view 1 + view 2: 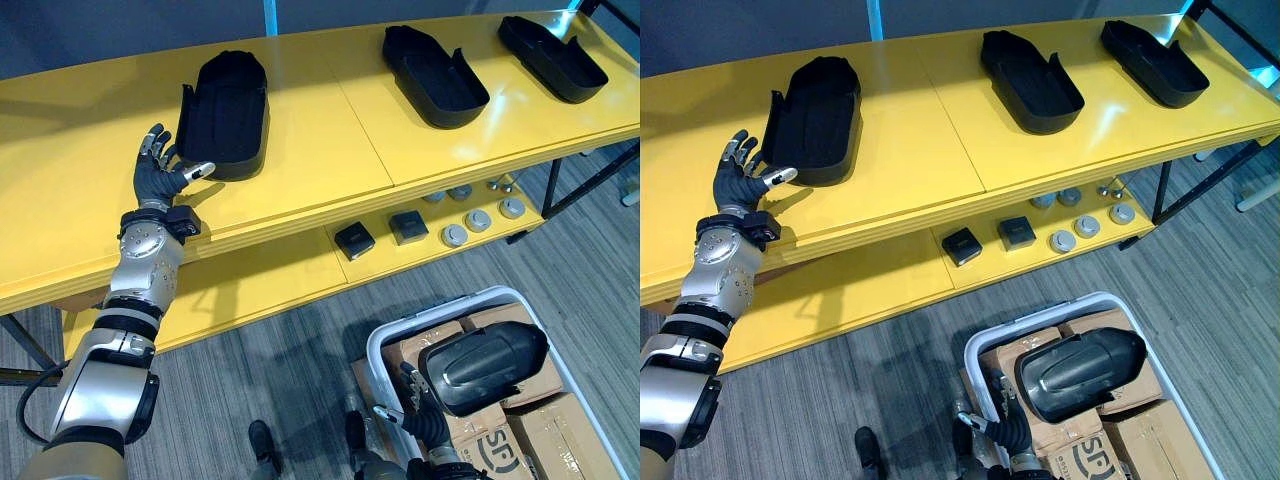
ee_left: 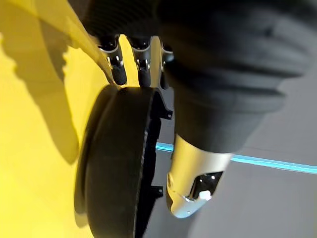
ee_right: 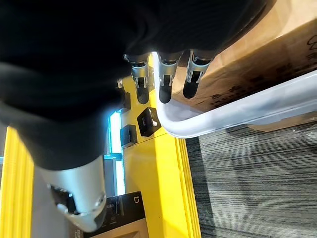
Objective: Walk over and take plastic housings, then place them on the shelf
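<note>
A long yellow shelf [image 1: 330, 150] runs across the room on black legs, before a grey-blue wall with a bright blue strip [image 1: 268, 14]. Three black housings lie on its top board, well apart: the left housing [image 1: 225, 112], the middle housing [image 1: 435, 75] and the right housing [image 1: 552, 57], all open side up. The left hand [image 1: 158, 178] is held above the board at the near end of the left housing, its fingers straight and spread, holding nothing, the thumb tip near the housing's rim.

On the lower board [image 1: 270, 275] sit two small black boxes [image 1: 355, 240] and a cluster of silver discs [image 1: 478, 220].

The floor [image 1: 300, 350] is grey striped carpet. On it stands a white bin [image 3: 223, 118] packed with cardboard boxes [image 1: 560, 420], and a fourth housing [image 1: 485, 365] lies on top of them. The right hand [image 1: 425, 415] is at the bin's near edge, just beside that housing, with fingers extended and nothing in its grasp.
</note>
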Controlling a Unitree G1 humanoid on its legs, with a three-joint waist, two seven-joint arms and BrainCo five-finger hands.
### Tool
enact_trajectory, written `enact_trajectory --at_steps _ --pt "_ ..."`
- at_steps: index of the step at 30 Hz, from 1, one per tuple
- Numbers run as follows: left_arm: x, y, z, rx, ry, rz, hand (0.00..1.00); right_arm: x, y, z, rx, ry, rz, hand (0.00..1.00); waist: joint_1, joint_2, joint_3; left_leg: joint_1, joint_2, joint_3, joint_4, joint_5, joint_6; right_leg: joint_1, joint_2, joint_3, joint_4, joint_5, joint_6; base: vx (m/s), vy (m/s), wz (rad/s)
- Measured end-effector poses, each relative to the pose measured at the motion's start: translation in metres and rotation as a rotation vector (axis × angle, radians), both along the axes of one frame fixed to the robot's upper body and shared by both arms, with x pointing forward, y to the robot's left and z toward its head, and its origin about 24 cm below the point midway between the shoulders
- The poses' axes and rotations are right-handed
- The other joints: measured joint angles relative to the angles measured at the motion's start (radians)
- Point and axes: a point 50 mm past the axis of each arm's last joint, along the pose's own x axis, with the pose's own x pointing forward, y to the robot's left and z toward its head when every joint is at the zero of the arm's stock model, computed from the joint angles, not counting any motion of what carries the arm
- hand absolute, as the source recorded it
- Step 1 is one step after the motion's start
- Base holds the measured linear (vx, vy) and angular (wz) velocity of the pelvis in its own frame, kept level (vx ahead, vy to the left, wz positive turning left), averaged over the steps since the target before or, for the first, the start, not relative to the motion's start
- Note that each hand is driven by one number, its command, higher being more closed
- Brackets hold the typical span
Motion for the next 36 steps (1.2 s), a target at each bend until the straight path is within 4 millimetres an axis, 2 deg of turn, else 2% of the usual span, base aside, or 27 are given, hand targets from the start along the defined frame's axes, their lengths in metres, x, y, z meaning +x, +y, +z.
enact_trajectory --at_steps 12,25,36 --pt "0.002 -0.018 -0.002 0.054 0.005 -0.098 0.00 -0.003 -0.001 -0.008 -0.009 0.035 0.002 0.00 0.001 0.008 -0.004 0.007 -0.001 -0.015 0.000 0.003 0.002 0.016 -0.002 -0.014 0.000 0.000 0.000 -0.01 0.023 0.03" --pt "0.004 -0.026 -0.005 0.115 0.021 -0.108 0.00 -0.004 -0.001 -0.013 -0.015 0.057 0.009 0.00 0.000 0.013 -0.005 0.007 -0.002 -0.017 0.000 0.004 0.003 0.017 -0.003 -0.015 0.000 0.000 0.000 0.00 0.000 0.00" --pt "0.005 -0.031 -0.012 0.085 0.040 -0.140 0.00 -0.004 -0.004 -0.013 -0.020 0.057 0.001 0.00 0.000 0.032 -0.017 0.009 -0.003 -0.028 0.000 0.005 0.003 0.025 -0.006 -0.027 0.000 0.000 0.000 0.00 0.000 0.01"
